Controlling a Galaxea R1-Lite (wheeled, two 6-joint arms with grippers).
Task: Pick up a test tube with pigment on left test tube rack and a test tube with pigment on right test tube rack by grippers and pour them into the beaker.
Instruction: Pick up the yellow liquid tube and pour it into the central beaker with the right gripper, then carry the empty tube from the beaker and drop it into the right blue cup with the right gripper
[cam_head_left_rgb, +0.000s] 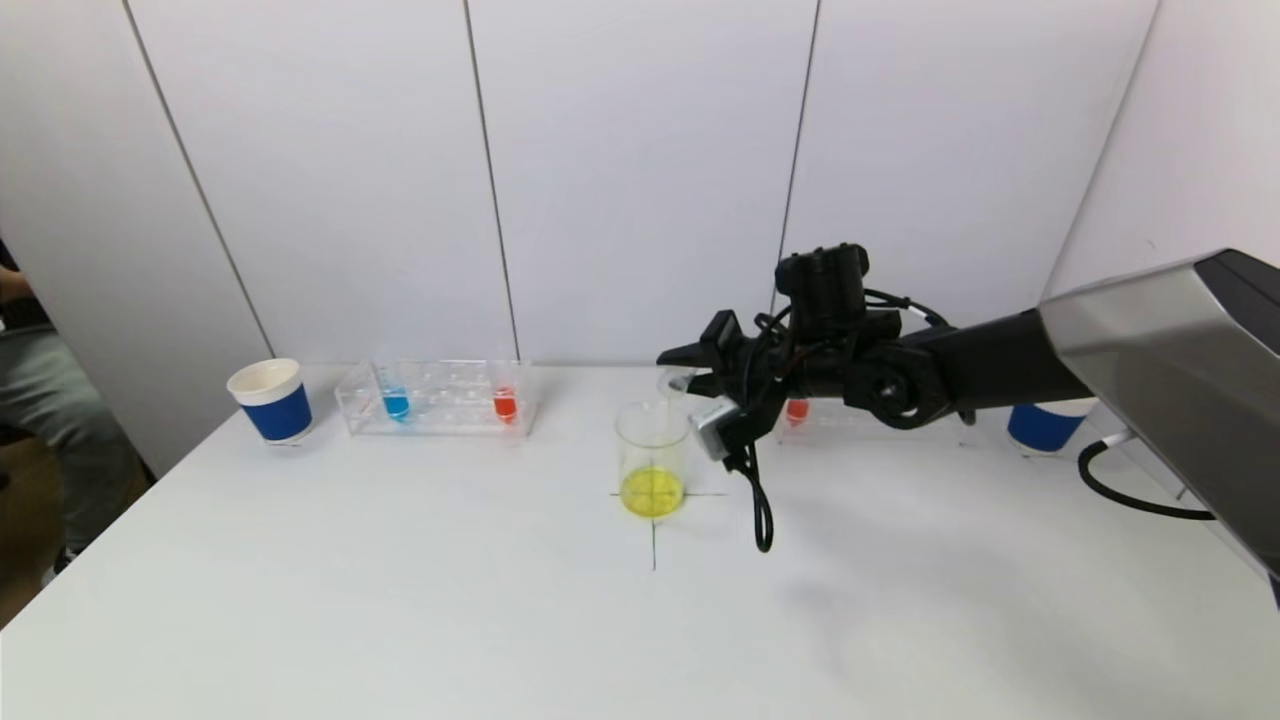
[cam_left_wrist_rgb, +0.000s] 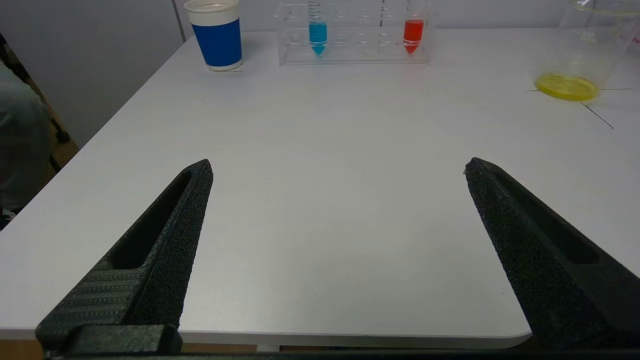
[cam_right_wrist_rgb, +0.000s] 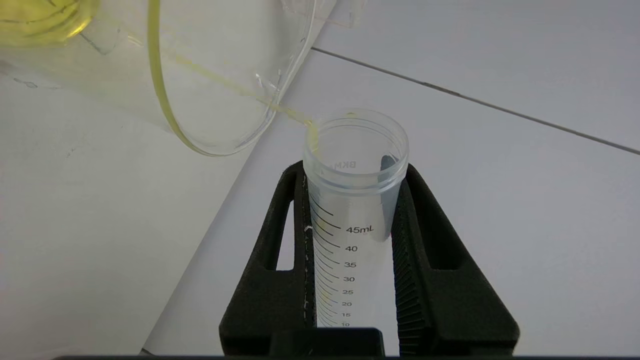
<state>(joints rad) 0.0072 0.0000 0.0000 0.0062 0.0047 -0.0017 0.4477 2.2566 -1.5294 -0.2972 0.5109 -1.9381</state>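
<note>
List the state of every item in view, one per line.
Right gripper: shut on test tube.
Test tube: tipped at the beaker's rim, a thin yellow stream leaving it.
Beaker: upright, shallow yellow liquid.
Left gripper: open, empty.
Left rack: holds a blue tube and a red tube.

I see a blue paper cup (cam_head_left_rgb: 271, 401) at the table's (cam_head_left_rgb: 400, 600) far left, another blue cup (cam_head_left_rgb: 1043, 424) far right

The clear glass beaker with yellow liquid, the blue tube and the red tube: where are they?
Clear glass beaker (cam_head_left_rgb: 652, 450): head view, its wall.
Blue-filled test tube (cam_left_wrist_rgb: 317, 34): left wrist view, its liquid.
Red-filled test tube (cam_left_wrist_rgb: 413, 32): left wrist view, its liquid.
</note>
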